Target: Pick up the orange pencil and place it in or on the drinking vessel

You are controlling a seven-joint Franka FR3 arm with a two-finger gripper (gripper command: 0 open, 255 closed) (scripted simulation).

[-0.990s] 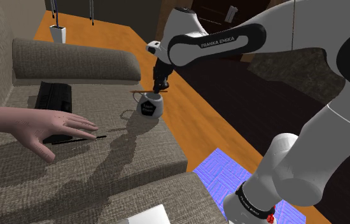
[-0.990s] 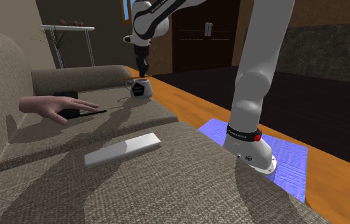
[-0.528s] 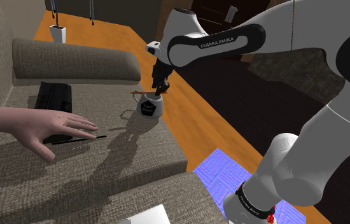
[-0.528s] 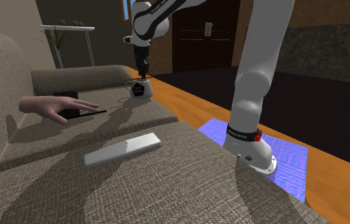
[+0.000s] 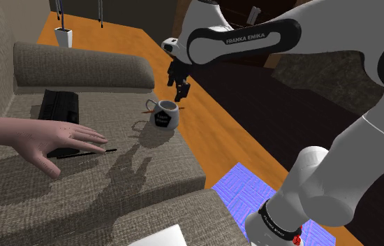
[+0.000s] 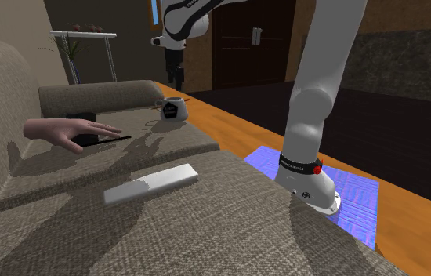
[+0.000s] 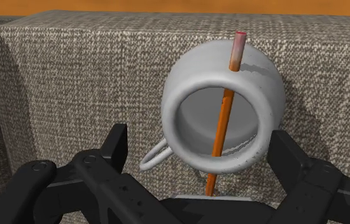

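Pincer (image 7: 199,141) spread open, empty, hanging over the pale mug (image 7: 264,81). Orange pencil (image 7: 222,121) lies across the mug's rim just below, between the jaws, untouched. I reckon it light, stiff, apt to roll; I'd grip mid-shaft.

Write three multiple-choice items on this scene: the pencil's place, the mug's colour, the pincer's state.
1. Where does the orange pencil lie?
A. across the rim of the mug
B. on the floor
C. in a drawer

2. What colour is the mug mostly?
A. red
B. white-grey
C. green

3. How is the pincer?
A. shut on the pencil
B. shut on nothing
C. open and empty

Answers:
1 A: the wrist view shows it spanning the opening.
2 B: its wall is pale.
3 C: its fingers stand apart above the mug, touching nothing.
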